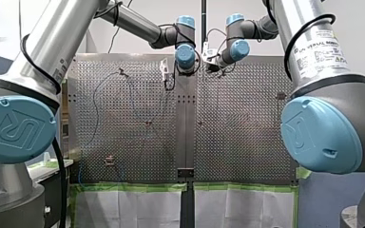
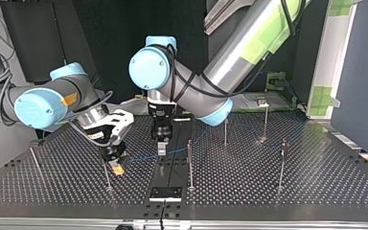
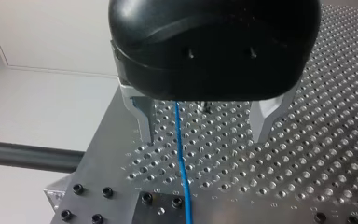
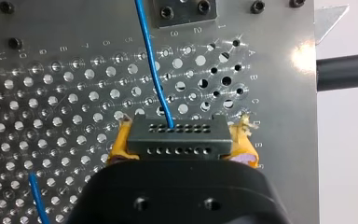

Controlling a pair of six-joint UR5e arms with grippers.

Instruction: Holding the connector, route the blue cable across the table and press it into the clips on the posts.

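Note:
A thin blue cable point(image 2: 182, 150) lies across the perforated table point(image 2: 316, 187) among thin upright posts point(image 2: 189, 163). In the right wrist view my right gripper point(image 4: 182, 142) is shut with its yellow pads point(image 4: 117, 145) on a dark multi-hole connector point(image 4: 175, 137); the cable point(image 4: 151, 60) leaves the connector and runs ahead. In the top view this gripper point(image 2: 114, 160) hangs low at the left. My left gripper point(image 3: 204, 136) stands open just above the table, and the cable point(image 3: 182, 158) passes between its metal fingers point(image 3: 145, 126) without touching them. In the top view it point(image 2: 162, 146) sits near the middle.
More posts stand at the top view's right point(image 2: 281, 163), back point(image 2: 265, 120) and left point(image 2: 106, 175). A black plate point(image 2: 165, 193) is bolted at the table's near edge there. In the front view both grippers point(image 1: 168, 71) point(image 1: 211, 59) hang over the far end of the table point(image 1: 237, 142).

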